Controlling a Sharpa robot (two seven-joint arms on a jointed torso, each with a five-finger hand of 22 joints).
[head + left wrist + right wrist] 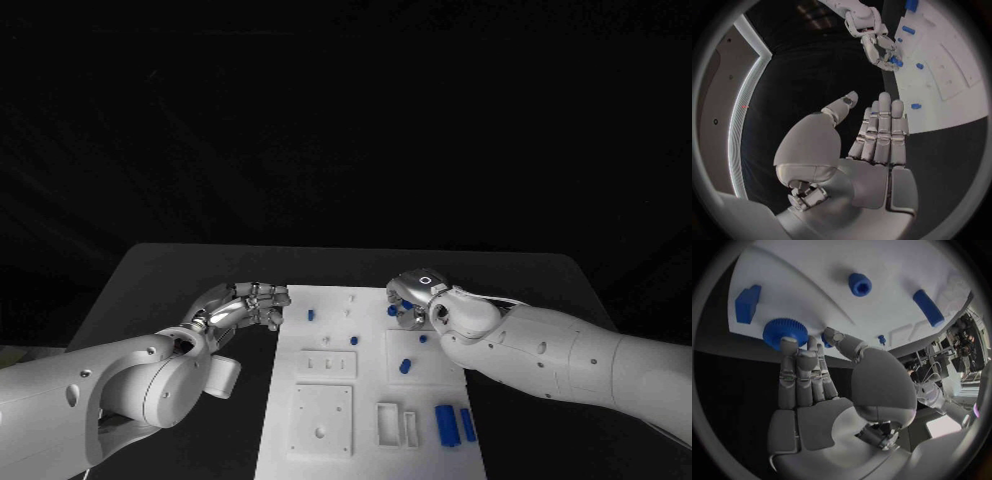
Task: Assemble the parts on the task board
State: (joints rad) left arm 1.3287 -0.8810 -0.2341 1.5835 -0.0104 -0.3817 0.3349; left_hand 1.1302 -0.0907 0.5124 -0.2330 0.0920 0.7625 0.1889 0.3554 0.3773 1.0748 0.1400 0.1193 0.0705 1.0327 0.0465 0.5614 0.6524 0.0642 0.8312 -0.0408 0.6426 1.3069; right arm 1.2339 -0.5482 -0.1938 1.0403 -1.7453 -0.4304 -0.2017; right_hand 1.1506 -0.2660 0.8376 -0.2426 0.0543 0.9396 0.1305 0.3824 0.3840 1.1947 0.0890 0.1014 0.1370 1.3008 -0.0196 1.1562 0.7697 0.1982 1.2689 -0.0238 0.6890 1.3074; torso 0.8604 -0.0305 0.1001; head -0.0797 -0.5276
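The white task board [346, 395] lies in the middle of the black table. My right hand [413, 301] is over the board's far right part. Its fingertips [789, 344] and thumb are open around a blue gear [784, 331] that sits at the board's surface; this gear [896, 61] also shows at the fingertips in the left wrist view. My left hand [248, 304] hovers just off the board's far left edge, its fingers [879, 130] slightly bent, side by side and holding nothing. A small blue part [310, 314] stands close to it on the board.
More blue parts are spread over the board: a peg [353, 340], a short piece [405, 365], two long bars [456, 424] at the near right, a block [747, 302], a round piece [859, 284] and a cylinder [928, 307]. Bare black table [173, 270] flanks the board.
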